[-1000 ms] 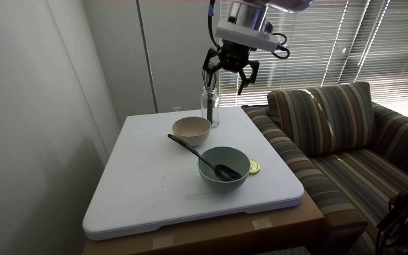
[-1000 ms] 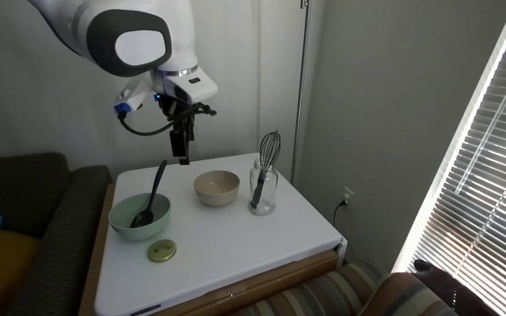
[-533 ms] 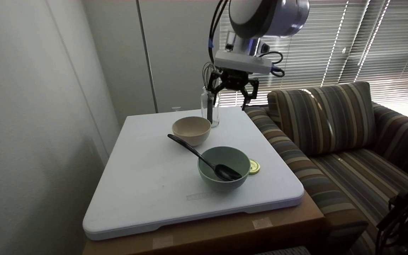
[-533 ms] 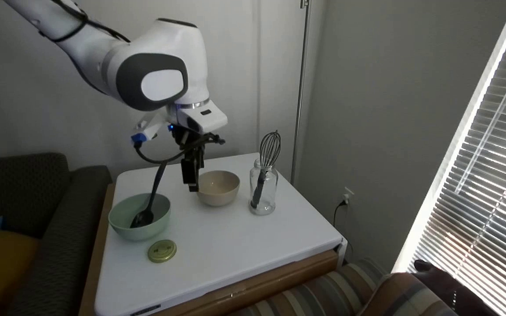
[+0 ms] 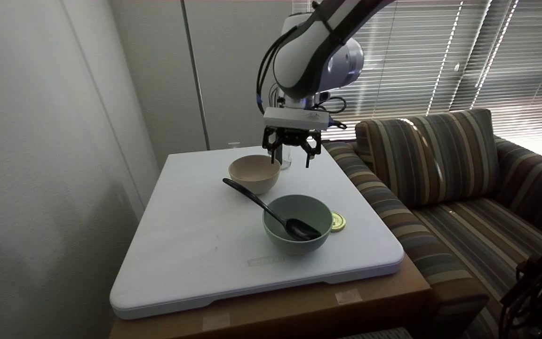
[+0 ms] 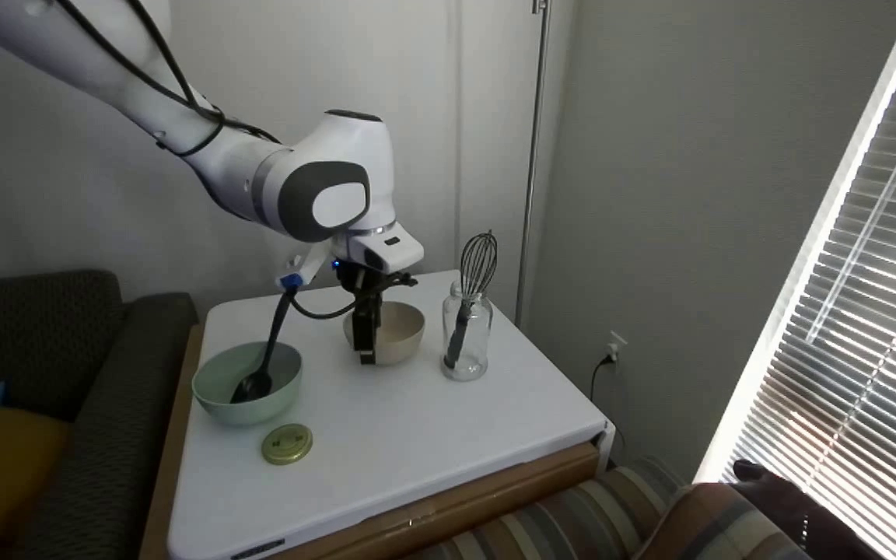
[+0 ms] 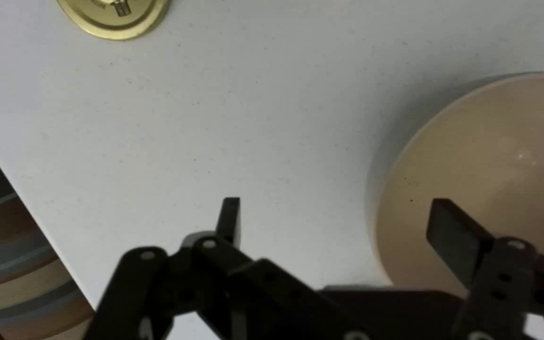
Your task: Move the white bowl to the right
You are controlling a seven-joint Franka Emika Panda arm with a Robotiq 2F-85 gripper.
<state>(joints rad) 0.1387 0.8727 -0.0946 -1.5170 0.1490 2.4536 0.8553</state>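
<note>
Low in the wrist view, the Robotiq gripper (image 7: 337, 202) is spread, one finger (image 7: 456, 236) overlapping the cream bowl (image 7: 489, 165) at right.

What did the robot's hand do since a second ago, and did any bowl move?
In an exterior view, the robot's black two-fingered hand came down and leftward. In the wrist view, one finger is over the small round cream-white bowl. The hand's still open: nothing was grabbed or let go. That bowl, the round grey-green bowl, black spoon, round gold lid and clear glass jar all stayed put.
</note>
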